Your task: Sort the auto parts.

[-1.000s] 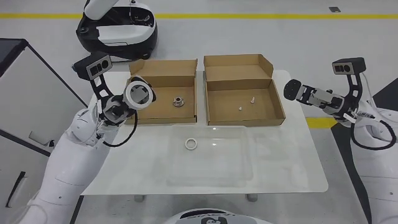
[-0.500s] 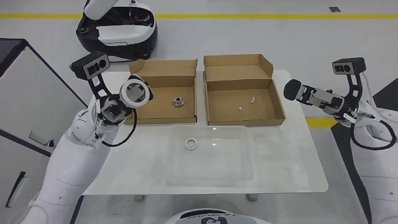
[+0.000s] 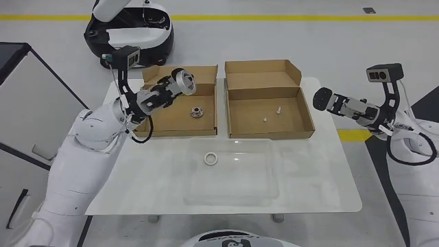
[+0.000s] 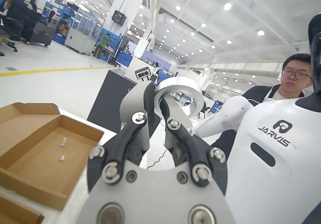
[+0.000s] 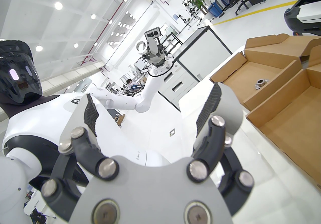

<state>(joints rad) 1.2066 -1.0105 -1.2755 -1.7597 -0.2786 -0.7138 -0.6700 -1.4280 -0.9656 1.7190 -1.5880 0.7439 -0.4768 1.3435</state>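
Hovering over the left cardboard box [image 3: 171, 118], left end effector [image 3: 180, 82] clamps a big metal ring [image 4: 177, 83].
Right end effector [image 5: 153, 99] hangs by the desk [image 3: 309, 178] edge, fingers apart.

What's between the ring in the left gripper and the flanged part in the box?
Nothing: in the top view, only bare floor of the left cardboard box lies between the metal ring in the left gripper and the flanged part.
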